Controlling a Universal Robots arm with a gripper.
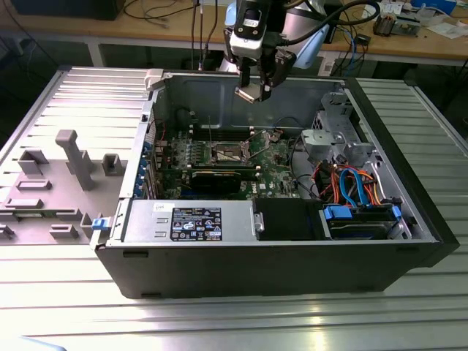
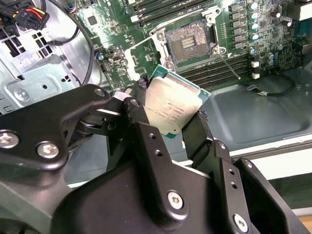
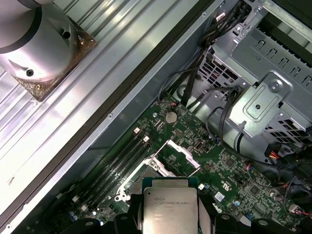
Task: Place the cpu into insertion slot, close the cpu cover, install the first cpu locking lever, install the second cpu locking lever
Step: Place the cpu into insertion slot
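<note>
**A:** Nearest item, exterior view?
**B:** Ribbed metal surface (image 1: 219,322), carrying an open computer case (image 1: 219,274). Power supply (image 1: 186,221) along the case's near wall.

**A:** Next in?
**B:** Motherboard (image 1: 274,157). Insertion slot (image 1: 225,153), dark contact field bare, nothing seated in it. In the first wrist view the cpu cover (image 3: 185,155) stands tilted up at the slot's edge. Drive cage (image 1: 333,124) at 3 o'clock of the slot.

**A:** End effector?
**B:** End effector (image 1: 256,86), one unit, above the case's far wall, about 1 o'clock of the slot. Black fingers (image 2: 196,130) drawn in and clamped on opposite edges of the cpu (image 2: 175,109). In both wrist views the chip's silvery top faces the camera.

**A:** Where is the cpu relative to the slot?
**B:** In the air, well apart from the slot and touching nothing on the board.

**A:** Farthest?
**B:** Wooden workbench (image 1: 73,29) with loose cables (image 1: 168,14), at 12 o'clock of the case.
</note>
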